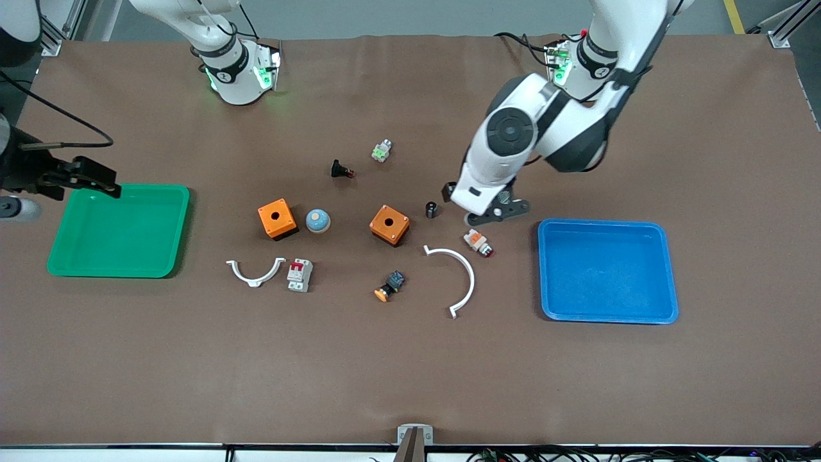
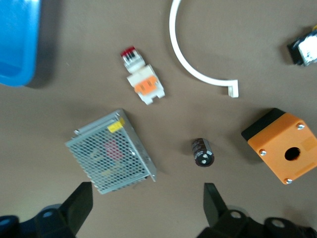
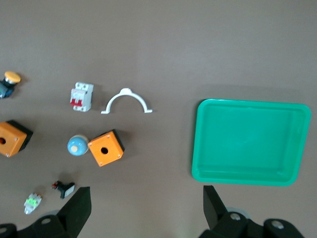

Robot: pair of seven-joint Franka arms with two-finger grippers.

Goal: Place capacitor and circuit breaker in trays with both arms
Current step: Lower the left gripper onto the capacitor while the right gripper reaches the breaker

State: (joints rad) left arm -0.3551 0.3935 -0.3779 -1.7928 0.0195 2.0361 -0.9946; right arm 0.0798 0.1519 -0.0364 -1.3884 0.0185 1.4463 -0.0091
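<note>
Mesh box (image 2: 111,151) — hidden under left arm in front view | capacitor (image 2: 202,151) beside it

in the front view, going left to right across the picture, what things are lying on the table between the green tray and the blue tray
Green tray → small white clip → orange box → circuit breaker → blue dome → orange box → capacitor → large white clip → white-and-orange button → blue tray.

Matt brown table cover (image 1: 192,359), glossy plastic green tray (image 1: 64,260), perforated metal box (image 2: 111,151), shiny-ended capacitor (image 2: 202,151)
</note>
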